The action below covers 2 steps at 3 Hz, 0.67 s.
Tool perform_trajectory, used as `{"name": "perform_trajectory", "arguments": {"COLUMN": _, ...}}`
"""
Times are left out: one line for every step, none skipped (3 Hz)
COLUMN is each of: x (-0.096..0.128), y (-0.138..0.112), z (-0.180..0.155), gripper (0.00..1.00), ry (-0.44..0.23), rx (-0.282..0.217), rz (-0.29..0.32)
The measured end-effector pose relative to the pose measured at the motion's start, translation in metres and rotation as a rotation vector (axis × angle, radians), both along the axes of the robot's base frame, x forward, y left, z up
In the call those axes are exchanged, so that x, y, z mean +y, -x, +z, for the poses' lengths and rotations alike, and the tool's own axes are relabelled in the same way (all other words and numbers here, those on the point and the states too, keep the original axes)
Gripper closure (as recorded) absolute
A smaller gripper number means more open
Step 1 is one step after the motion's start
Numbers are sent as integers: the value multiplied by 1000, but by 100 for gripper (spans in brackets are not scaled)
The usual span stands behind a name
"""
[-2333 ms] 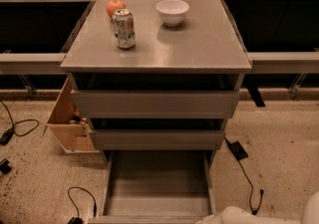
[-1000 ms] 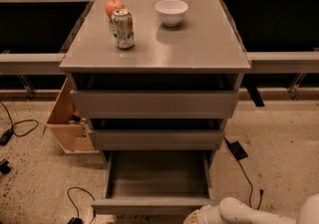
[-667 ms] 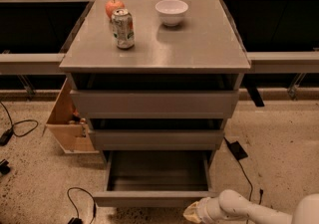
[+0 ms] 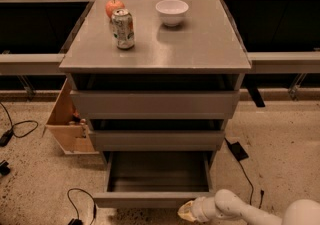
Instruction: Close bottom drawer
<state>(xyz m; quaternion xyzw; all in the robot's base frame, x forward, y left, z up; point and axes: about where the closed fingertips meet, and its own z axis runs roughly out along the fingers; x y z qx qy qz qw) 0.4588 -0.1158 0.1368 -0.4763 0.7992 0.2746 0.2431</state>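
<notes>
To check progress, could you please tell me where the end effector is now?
In the camera view, the end effector sits low, right of centre, by the front right corner of the bottom drawer.

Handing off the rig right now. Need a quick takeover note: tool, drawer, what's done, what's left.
Tool: low near the floor, at the right end of the bottom drawer front. Contact is not clear.
Bottom drawer: pulled out of the cabinet, tray showing.
Done: tool is lined up at the front; the drawer is not closed.
Left: likely push the front straight in until flush, then back away.
Can, apple and bowl stand on top, so go gently.
</notes>
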Motion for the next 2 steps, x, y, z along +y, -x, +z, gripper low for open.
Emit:
{"name": "perform_trajectory", "arguments": {"x": 19, "y": -10, "z": -18, "gripper": 100, "ry": -55, "rx": -13, "rz": 15}}
{"name": "perform_trajectory", "arguments": {"x": 19, "y": -36, "z": -23, "gripper": 100, "ry": -72, "rx": -46, "rz": 9}}
